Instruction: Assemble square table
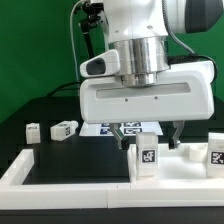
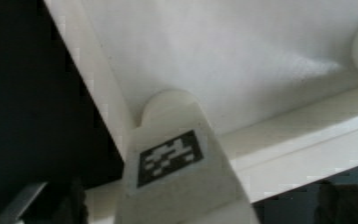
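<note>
The white square table top (image 1: pixel 190 165) lies at the exterior view's right, and in the wrist view it is the broad white surface (image 2: pixel 211 60). One white leg with a tag (image 1: pixel 147 158) stands upright at its left corner; it also shows in the wrist view (image 2: pixel 172 155). My gripper (image 1: pixel 148 140) hangs just above this leg, open, with a finger on either side and a gap to each. In the wrist view the gripper (image 2: pixel 190 205) shows dark fingers (image 2: pixel 51 200) wide of the leg. Two loose legs (image 1: pixel 33 132) (image 1: pixel 65 128) lie at the left. Another tagged leg (image 1: pixel 215 152) stands at the far right.
A long white border rail (image 1: pixel 60 185) runs along the front and up the left side. The marker board (image 1: pixel 105 128) lies flat behind the gripper. The table surface is black, with a green backdrop behind.
</note>
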`<move>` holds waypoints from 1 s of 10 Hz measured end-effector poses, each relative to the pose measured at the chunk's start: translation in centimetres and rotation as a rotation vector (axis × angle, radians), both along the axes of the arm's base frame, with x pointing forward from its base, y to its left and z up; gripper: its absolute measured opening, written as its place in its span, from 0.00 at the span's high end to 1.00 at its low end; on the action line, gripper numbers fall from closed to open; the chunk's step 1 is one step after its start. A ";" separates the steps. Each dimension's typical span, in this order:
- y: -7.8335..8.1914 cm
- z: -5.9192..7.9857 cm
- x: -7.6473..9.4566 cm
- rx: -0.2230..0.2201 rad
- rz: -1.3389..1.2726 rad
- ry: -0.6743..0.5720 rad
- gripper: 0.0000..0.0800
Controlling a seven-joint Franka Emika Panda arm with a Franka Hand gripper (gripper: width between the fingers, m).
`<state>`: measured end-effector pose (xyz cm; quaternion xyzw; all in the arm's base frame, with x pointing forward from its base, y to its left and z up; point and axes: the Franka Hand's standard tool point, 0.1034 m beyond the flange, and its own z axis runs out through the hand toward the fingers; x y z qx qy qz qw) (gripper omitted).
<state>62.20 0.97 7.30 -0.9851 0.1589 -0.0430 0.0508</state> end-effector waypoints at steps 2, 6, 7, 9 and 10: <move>0.1 0.0 0.0 0.013 -0.101 0.009 0.34; 0.0 -0.1 -0.1 0.049 -0.540 0.067 0.63; 0.1 -0.2 -0.2 0.075 -0.712 0.082 0.63; 0.7 -0.5 -0.1 0.155 -1.065 0.118 0.63; 1.0 -0.5 0.1 0.202 -1.220 0.129 0.63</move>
